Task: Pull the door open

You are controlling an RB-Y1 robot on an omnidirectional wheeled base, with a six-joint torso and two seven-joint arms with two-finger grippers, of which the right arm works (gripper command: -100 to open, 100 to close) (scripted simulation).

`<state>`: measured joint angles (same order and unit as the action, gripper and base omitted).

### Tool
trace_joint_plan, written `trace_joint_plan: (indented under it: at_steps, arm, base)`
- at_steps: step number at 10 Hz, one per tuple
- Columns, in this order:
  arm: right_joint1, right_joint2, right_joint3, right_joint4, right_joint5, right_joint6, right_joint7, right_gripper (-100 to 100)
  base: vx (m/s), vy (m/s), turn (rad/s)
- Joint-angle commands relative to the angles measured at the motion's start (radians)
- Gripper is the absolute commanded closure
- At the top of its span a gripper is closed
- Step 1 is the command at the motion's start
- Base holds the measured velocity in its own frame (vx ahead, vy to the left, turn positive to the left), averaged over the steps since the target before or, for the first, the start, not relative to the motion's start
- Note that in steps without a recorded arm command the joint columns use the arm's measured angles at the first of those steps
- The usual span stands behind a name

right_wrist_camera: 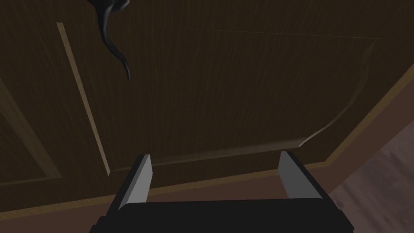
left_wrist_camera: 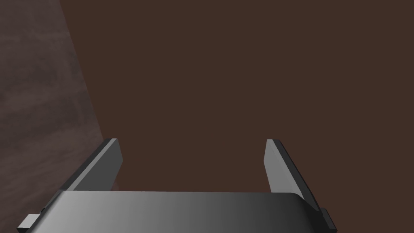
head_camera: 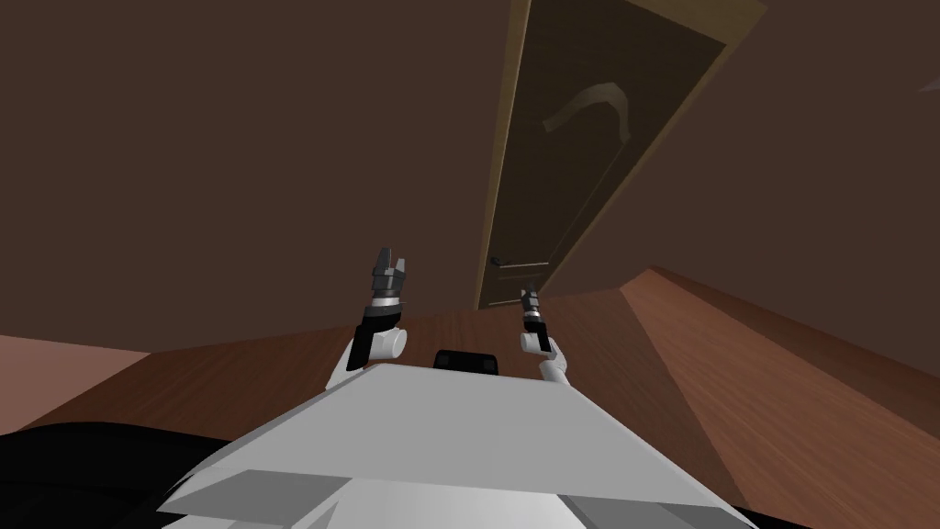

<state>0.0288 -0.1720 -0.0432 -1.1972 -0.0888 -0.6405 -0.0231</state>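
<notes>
The right gripper (right_wrist_camera: 214, 155) is spread, its two blades holding nothing. It points at the door (right_wrist_camera: 242, 81) from close in front of the panelled face. The dark lever handle (right_wrist_camera: 108, 36) sits on the door off to one side of the fingers, well clear of them and untouched. The door is dark brown wood set in a lighter frame (head_camera: 493, 184), and floor boards (head_camera: 734, 367) run up to its foot. The left gripper (head_camera: 392, 257) is raised beside the door, also spread and empty.
</notes>
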Motion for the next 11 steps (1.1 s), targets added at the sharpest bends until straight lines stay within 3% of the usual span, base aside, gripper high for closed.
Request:
trace_joint_plan:
  at_steps: [1, 2, 4, 5, 8, 11]
  arm:
    - [-0.026, -0.006, 0.0, 0.05, 0.002, -0.009, -0.005, -100]
    - [-0.026, -0.006, 0.0, 0.064, 0.002, -0.009, -0.005, -100]
    - [-0.068, -0.016, 0.001, 0.128, 0.004, -0.014, -0.012, -100]
    - [-0.068, -0.016, 0.001, 0.147, 0.004, -0.014, -0.012, -100]
    - [-0.126, -0.03, 0.001, 0.25, 0.008, -0.022, -0.023, -100]
    - [-0.144, -0.034, 0.001, 0.299, 0.009, -0.024, -0.026, -100]
  base:
    - [0.029, -0.038, 0.146]
    - [0.031, -0.04, 0.083]
    - [0.043, -0.059, 0.178]
    - [0.032, -0.064, 0.062]
    - [0.041, -0.069, 0.177]
    - [0.031, -0.055, 0.078]
